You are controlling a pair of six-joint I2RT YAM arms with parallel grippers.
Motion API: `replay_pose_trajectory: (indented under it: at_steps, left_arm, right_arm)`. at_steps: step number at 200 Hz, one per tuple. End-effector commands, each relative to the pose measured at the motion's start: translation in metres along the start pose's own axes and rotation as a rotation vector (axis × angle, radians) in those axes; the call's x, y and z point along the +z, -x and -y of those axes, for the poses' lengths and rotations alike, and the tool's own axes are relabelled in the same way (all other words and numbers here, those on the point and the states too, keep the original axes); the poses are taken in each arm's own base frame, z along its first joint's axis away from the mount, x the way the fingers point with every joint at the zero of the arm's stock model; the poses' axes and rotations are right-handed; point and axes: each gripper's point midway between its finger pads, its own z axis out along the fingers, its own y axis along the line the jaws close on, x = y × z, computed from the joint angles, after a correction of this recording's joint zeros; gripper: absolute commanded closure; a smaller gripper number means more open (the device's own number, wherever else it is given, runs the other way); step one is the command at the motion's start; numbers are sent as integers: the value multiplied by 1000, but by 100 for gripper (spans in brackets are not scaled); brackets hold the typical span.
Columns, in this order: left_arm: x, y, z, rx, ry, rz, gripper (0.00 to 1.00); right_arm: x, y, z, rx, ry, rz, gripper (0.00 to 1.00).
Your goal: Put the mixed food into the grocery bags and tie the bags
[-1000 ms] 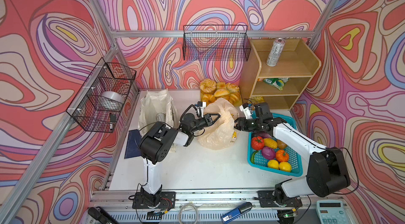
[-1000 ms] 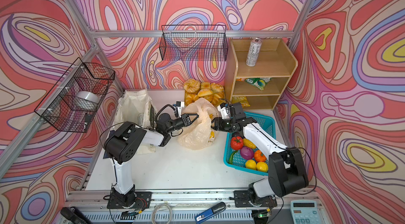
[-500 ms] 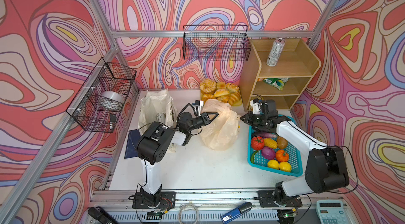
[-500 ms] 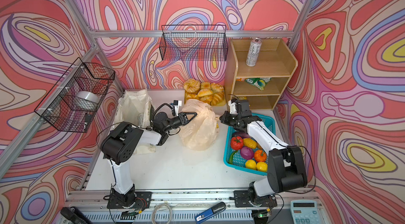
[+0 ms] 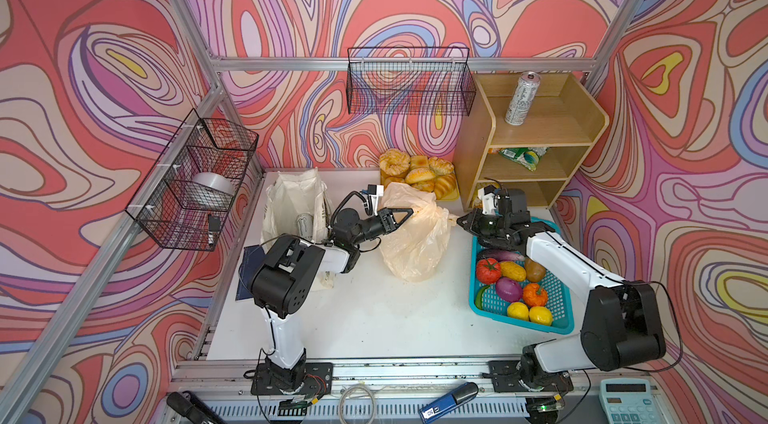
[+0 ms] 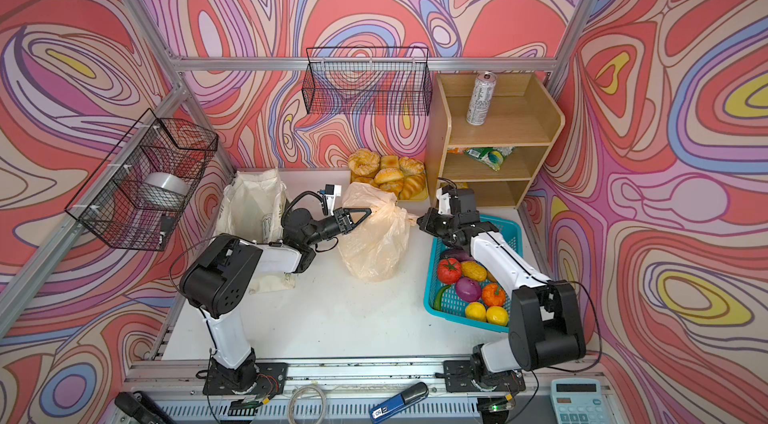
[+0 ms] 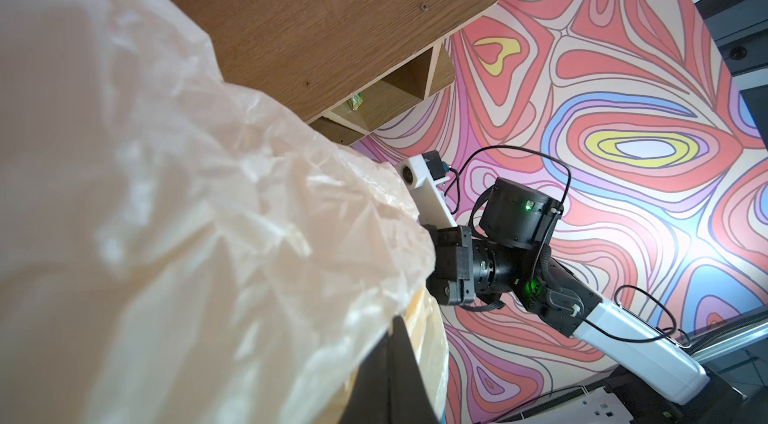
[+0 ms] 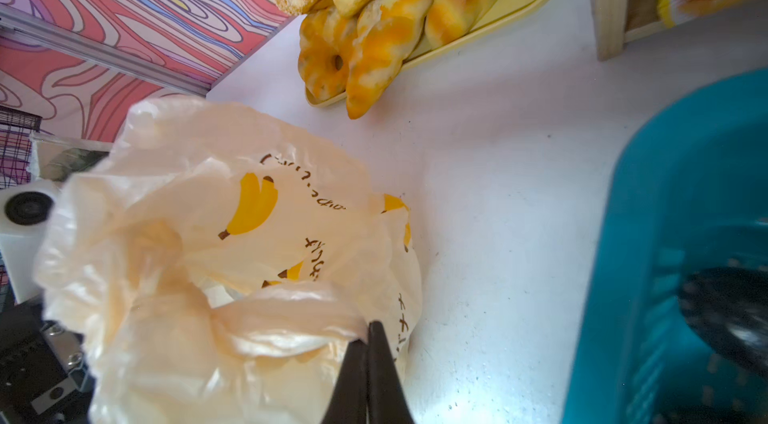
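On the white desk (image 5: 374,318) the thin cream banana-print plastic bag (image 5: 415,247) is pinched at its top by left end effector (image 5: 408,212) and right end effector (image 8: 365,332), both closed; film could be torn if overpulled.

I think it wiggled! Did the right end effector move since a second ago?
Yes. The right end effector moved back toward the shelf and now grips the bag.

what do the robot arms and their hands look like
The left arm and right arm: white shells between black joint housings, black cables looping alongside. The left hand and right hand end in black pointed fingers. Each wrist carries a white camera bracket; a green light glows on the right one.
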Motion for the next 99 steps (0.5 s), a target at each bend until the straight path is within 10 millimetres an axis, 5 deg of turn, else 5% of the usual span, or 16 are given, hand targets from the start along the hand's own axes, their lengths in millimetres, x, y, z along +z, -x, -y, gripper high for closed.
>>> replay_pose_trajectory:
  at_steps: [1,30,71,99]
  left_arm:
    - [15,8,24,35,-90,10,100]
    - [17,9,34,38,-107,12,100]
    - [2,26,48,61,-109,64,100]
    - [-3,32,52,73,-111,79,100]
  right_arm:
    - [15,-7,-27,-80,0,-22,100]
    - [21,-8,-6,-60,-94,-1,100]
    - [-15,14,87,170,-295,102,100]
    - [-27,15,91,183,-303,119,100]
